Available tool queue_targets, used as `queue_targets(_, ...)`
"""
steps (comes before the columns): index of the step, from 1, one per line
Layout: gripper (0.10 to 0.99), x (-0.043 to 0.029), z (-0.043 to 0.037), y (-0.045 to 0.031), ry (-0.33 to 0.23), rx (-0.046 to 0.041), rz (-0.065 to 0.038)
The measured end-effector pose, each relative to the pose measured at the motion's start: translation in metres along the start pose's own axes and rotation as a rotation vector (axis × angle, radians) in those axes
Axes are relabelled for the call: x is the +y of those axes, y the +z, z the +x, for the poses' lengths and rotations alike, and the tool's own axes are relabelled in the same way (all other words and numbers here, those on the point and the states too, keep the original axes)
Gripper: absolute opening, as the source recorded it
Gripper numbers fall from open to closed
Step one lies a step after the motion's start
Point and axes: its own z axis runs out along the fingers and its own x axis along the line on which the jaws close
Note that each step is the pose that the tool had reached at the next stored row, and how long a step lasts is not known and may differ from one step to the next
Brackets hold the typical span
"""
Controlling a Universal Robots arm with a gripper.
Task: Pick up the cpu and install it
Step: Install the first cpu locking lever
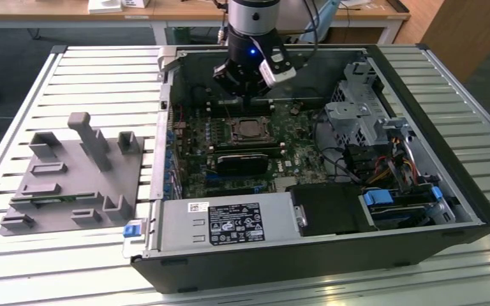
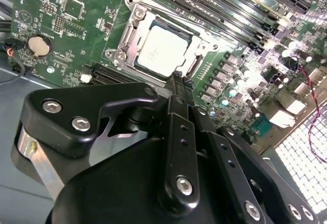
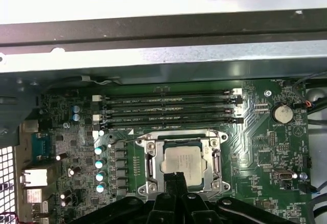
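The cpu [image 1: 247, 129] lies flat in its socket on the green motherboard, silver top up, inside the open computer case. In both wrist views it sits square within the metal socket frame, cpu [image 2: 164, 50] and cpu [image 3: 182, 161]. My gripper [image 1: 247, 95] hangs over the board, just behind the socket in the exterior view. Its black fingers are pressed together with nothing between them, and the gripper [image 2: 180, 78] tips end just short of the chip's edge. In the first wrist view the gripper [image 3: 175, 177] tips overlap the chip's near edge.
Memory slots [image 3: 168, 109] run beside the socket. A black rectangular module [image 1: 243, 162] lies on the board nearer the power supply [image 1: 228, 223]. A metal drive cage [image 1: 360, 108] and cables crowd the exterior view's right. A grey fixture with blocks [image 1: 74, 175] sits outside the case, left.
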Motion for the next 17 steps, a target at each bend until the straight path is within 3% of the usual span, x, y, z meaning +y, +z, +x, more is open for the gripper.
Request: queue_targets(17, 0.106, -0.0003, 0.004, 0.0, 0.0, 0.0, 0.0)
